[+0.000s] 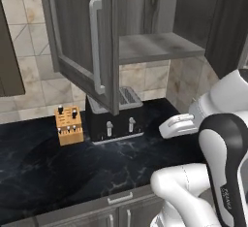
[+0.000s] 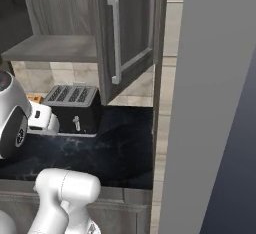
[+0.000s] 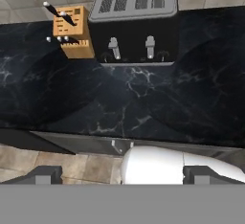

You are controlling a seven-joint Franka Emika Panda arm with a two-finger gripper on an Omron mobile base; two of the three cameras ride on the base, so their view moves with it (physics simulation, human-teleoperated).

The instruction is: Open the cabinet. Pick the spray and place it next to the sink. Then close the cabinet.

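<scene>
Above the black marbled worktop (image 1: 58, 168) hangs the cabinet (image 1: 145, 22), and both of its doors stand swung out. One door (image 1: 85, 41) with a long silver bar handle (image 1: 97, 46) shows in the left base view, the other door (image 2: 127, 33) with its own handle (image 2: 116, 40) in the right base view. One inner shelf (image 1: 160, 46) is visible, and the part of it in sight is bare. I cannot make out the spray or the sink from these angles.

The hand (image 3: 122, 176) sits low, looking down over the front edge of the worktop, well below the cabinet and apart from it. Its two dark fingertips (image 3: 44, 175) stand wide apart with nothing between them.

On the worktop, under the cabinet, stands one black toaster (image 3: 136, 24) with four slots and two levers. Just beside it is one wooden knife block (image 3: 72, 34) holding several knives. They sit against the tiled wall (image 1: 29, 75).
</scene>
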